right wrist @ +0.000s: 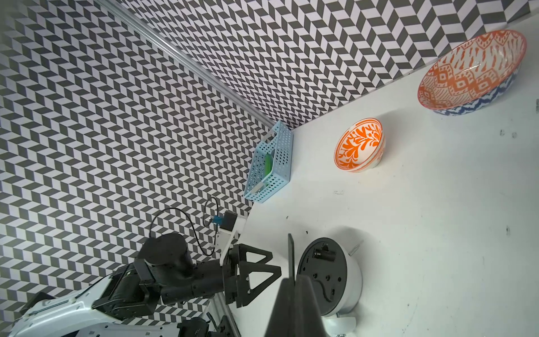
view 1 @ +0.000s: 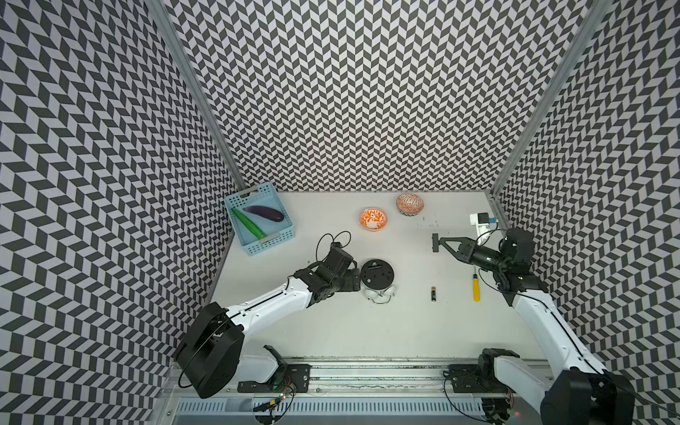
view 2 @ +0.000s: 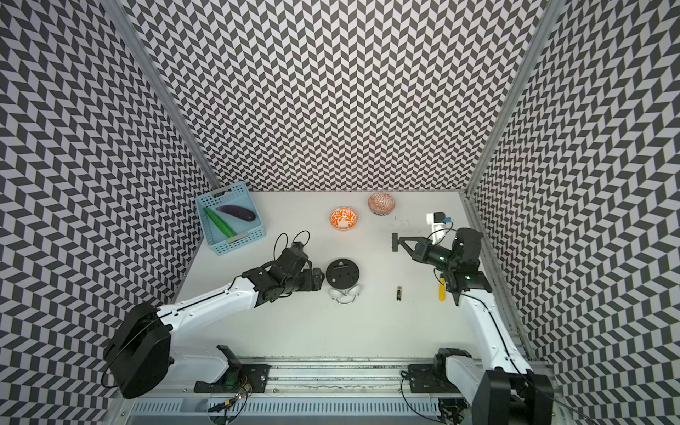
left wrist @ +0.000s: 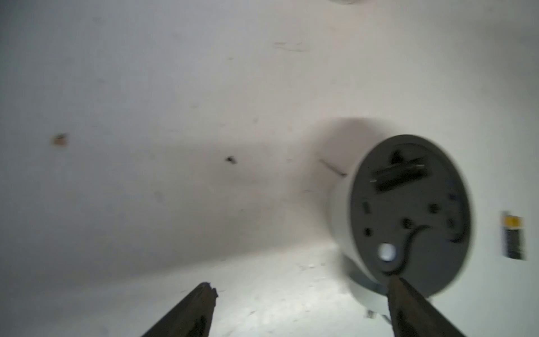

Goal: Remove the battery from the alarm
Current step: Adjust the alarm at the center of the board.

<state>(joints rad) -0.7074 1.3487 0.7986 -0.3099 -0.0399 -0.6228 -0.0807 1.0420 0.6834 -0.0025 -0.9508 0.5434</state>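
Chevron-patterned walls enclose a white desk (view 1: 331, 331).

**Condition**
- The alarm (view 1: 377, 273) lies face down with its black back upward and its bells (view 1: 371, 293) toward the robot.
- Its slot (left wrist: 399, 175) is uncovered. It appears empty, though the left wrist view is blurred.
- The battery (view 1: 434, 294) lies flat on the desk, well apart from the alarm, between it and the screwdriver (view 1: 476, 289).
- Left tool (left wrist: 301, 284): the jaws are spread wide with nothing between them. It sits just beside the alarm, with one finger (left wrist: 414, 309) at the rim. Whether the finger touches the rim cannot be confirmed.
- Right tool (view 1: 435, 243): the jaws are pressed together and empty. It hangs above the desk, on the far side of the battery.

**Assessment**
Extraction appears complete. The step in hand is judged to be clearing the left tool from the alarm.

**Procedure**
1. Leave the jaws spread. Closing them here risks pinching the rim.
2. Retract along the arm's own line, directly away from the alarm. A sideways sweep could catch the rim or the bells and drag the clock.
3. Raise the tool only once the finger is clear of the rim.
4. Route the right tool away from the battery. As a cylinder lying on its side, the battery is likely to roll if nudged.
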